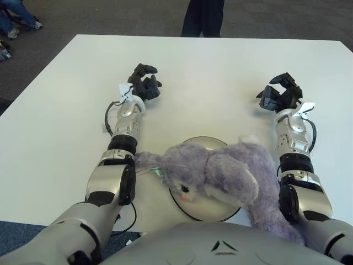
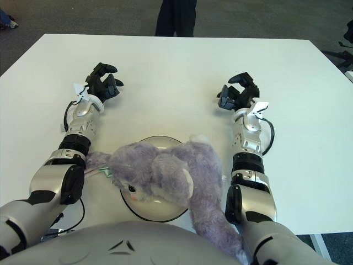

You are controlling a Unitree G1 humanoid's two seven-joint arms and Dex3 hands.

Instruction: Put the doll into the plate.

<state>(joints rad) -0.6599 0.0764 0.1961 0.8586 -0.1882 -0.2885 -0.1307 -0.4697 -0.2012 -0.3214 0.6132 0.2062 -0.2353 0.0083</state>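
Now, the left hand shows out on the white table, fingers loosely curled and holding nothing, well apart from the doll. The purple doll lies sprawled across the plate near the table's front edge, body trailing off to the right against the right forearm. Beyond it the right hand holds nothing, fingers relaxed, well clear of the doll.

The fluffy purple plush doll covers most of the round grey plate; its lower body disappears behind the robot's chest
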